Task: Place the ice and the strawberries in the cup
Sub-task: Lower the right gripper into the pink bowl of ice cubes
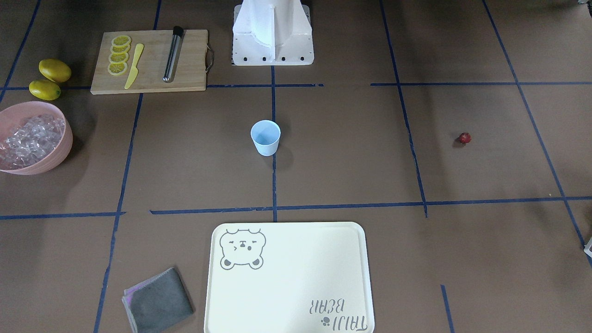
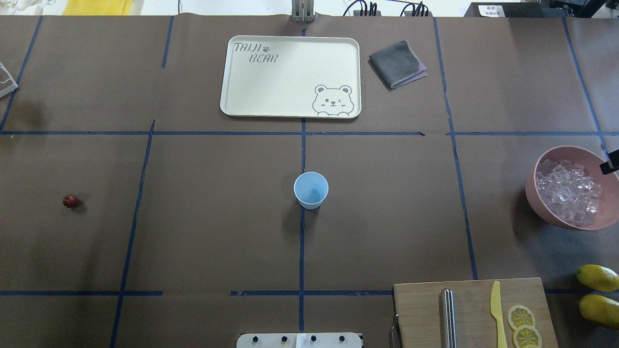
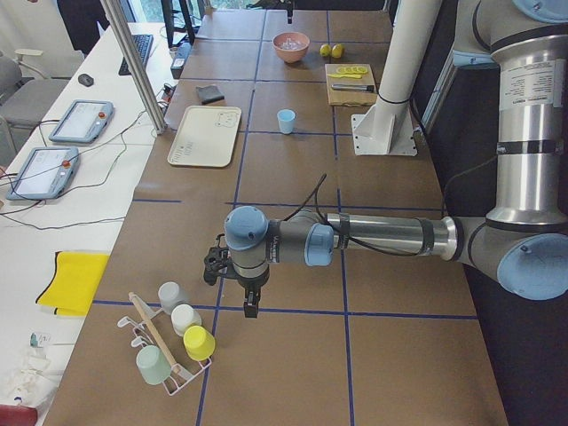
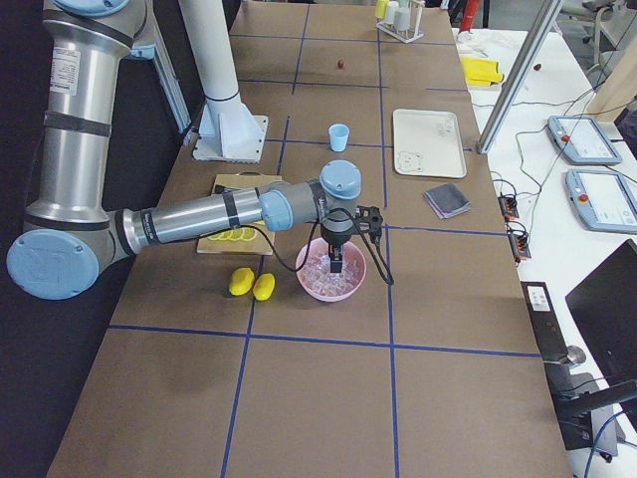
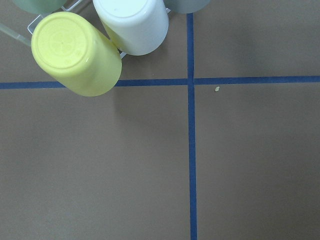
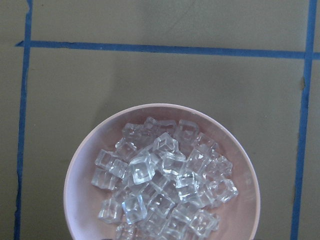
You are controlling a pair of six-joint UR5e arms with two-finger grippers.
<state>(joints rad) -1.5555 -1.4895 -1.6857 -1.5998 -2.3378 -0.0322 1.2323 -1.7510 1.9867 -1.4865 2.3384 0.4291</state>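
The pale-blue cup (image 2: 311,190) stands upright and empty at the table's middle, also in the front view (image 1: 265,137). The strawberry (image 2: 70,200), a tiny dark-red berry, lies alone far on my left side (image 1: 465,138). The ice (image 6: 165,185) fills the pink bowl (image 6: 75,165) on my right side (image 2: 570,193). My right gripper (image 4: 336,267) hangs just above the ice; I cannot tell whether it is open or shut. My left gripper (image 3: 235,288) hovers over bare table beside a cup rack, far from the strawberry; I cannot tell its state.
A cutting board (image 2: 474,309) with lemon slices, a yellow knife and a metal tube lies near my right base. Two lemons (image 2: 597,278) lie beside it. A cream tray (image 2: 290,77) and a grey cloth (image 2: 397,63) lie at the far side. A rack of upturned cups (image 3: 177,342) stands at the left end.
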